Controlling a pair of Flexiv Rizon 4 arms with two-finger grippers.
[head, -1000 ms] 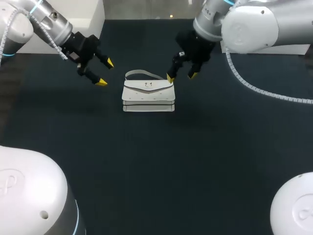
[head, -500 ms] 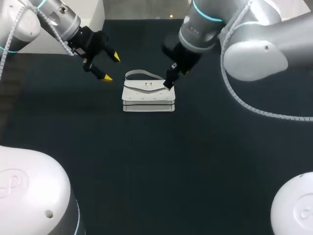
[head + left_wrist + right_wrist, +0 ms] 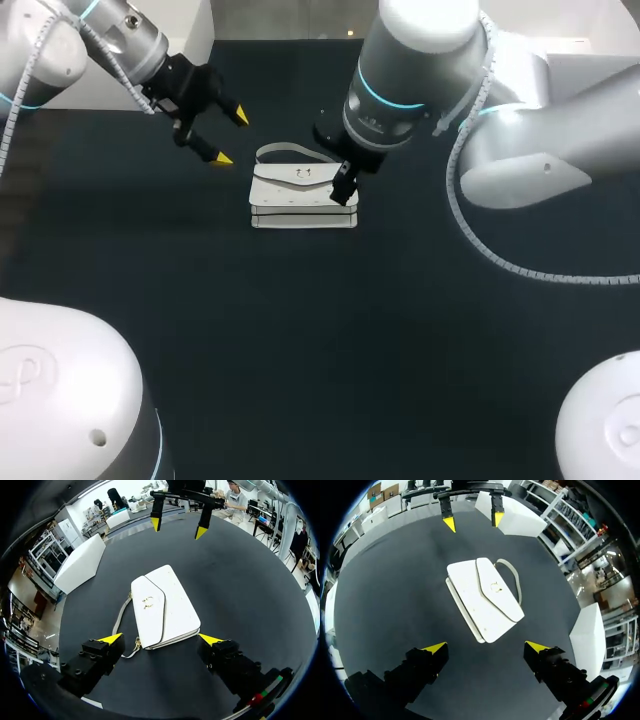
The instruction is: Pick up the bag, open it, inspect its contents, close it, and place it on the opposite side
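Hovering above the dark table [image 3: 400, 350], both claws are spread wide and neither holds anything. The right claw [image 3: 485, 647] is the closer one. From overhead it hangs over one end of the white bag [image 3: 303, 190], and looking out along its fingers the bag lies just ahead, framed between the two yellow tips, with no contact that I can make out. The left claw [image 3: 231, 137] hangs off the bag's other end, near but clearly apart, and the strap [image 3: 285, 150] curls out on the table on the side nearest it.

The bag lies flat with its flap [image 3: 150, 617] folded down and the small clasp [image 3: 146, 600] in place — shut, as far as anyone here could tell.

By my reckoning the job has barely begun. Nothing has been gripped or lifted, so the pick-up, the opening, the look inside, the closing and the carry to the opposite side are all yet to come.
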